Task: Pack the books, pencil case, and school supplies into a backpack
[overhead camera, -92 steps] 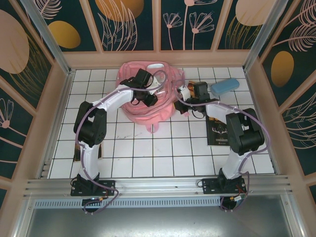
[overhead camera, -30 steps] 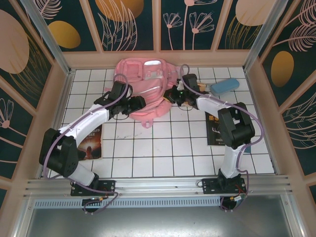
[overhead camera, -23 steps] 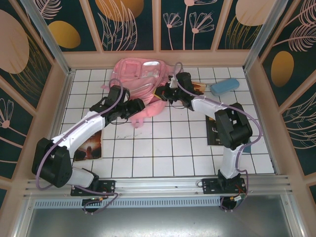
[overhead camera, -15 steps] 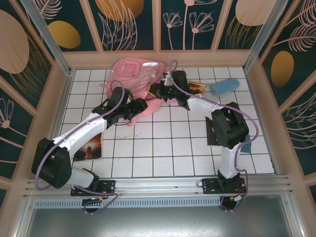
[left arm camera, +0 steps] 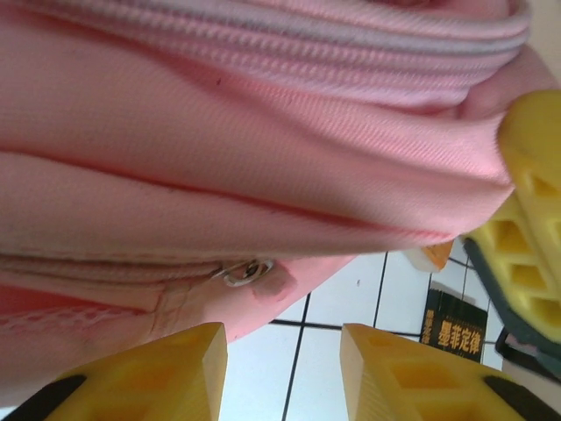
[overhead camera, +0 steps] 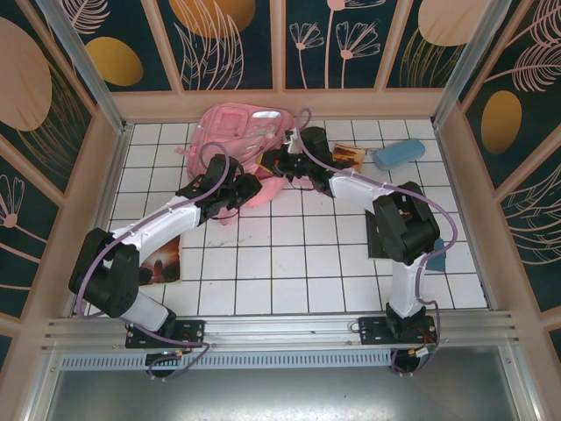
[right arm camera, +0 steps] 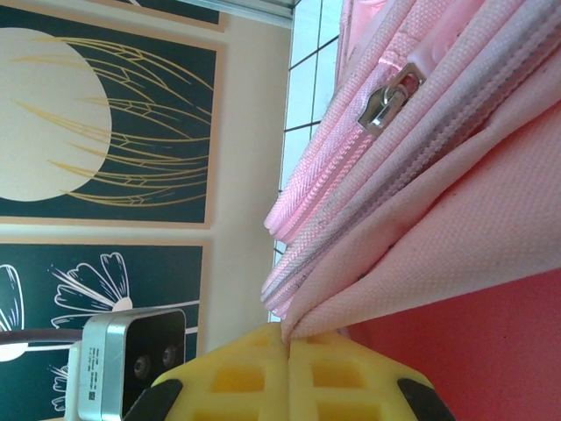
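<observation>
Slumping at the far middle of the tiled desk [overhead camera: 289, 263], the pink backpack [overhead camera: 232, 132] has both arms at it: the right arm's jaws pinch shut on a fold of its fabric near a zip pull [right arm camera: 390, 95], while the left arm's jaws stand partly open just under its near seam, gripping nothing. The light blue pencil case [overhead camera: 399, 153] lies well off to the right, the orange book [overhead camera: 162, 259] near the left edge, and the black booklet [overhead camera: 374, 244] partly under the right arm.
</observation>
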Available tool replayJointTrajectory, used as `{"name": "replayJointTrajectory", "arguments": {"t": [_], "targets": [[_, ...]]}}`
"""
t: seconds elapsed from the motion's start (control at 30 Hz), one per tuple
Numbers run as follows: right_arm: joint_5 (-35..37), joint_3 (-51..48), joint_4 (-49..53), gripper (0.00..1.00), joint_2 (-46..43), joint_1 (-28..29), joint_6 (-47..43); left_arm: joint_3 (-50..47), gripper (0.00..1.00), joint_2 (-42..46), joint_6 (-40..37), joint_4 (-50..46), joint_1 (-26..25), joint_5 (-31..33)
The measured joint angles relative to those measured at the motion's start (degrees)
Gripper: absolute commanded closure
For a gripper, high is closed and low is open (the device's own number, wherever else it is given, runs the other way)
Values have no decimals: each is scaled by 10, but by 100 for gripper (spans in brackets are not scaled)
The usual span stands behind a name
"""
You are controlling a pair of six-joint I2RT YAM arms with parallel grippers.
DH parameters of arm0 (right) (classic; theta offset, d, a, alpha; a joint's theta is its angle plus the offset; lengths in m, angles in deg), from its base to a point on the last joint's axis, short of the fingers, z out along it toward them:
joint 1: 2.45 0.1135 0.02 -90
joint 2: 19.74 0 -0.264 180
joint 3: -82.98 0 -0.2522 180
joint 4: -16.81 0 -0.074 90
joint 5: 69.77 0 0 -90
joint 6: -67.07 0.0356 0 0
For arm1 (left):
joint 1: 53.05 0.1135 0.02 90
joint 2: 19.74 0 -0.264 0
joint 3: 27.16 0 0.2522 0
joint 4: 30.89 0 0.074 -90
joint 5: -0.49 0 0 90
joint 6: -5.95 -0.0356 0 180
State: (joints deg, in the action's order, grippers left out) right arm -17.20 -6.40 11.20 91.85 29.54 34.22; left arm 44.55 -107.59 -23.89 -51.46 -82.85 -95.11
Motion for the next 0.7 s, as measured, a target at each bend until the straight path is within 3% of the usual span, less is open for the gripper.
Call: {"name": "replayJointTrajectory", "arguments": {"t": [0.5,0.7], "targets": [[-2,-5,-14,100,0,5,3,23,62,-48,25,-3,-2,45],[-2,-8,-14,100,0,6,2,38,74,-57,32,-35,-2,61]]}}
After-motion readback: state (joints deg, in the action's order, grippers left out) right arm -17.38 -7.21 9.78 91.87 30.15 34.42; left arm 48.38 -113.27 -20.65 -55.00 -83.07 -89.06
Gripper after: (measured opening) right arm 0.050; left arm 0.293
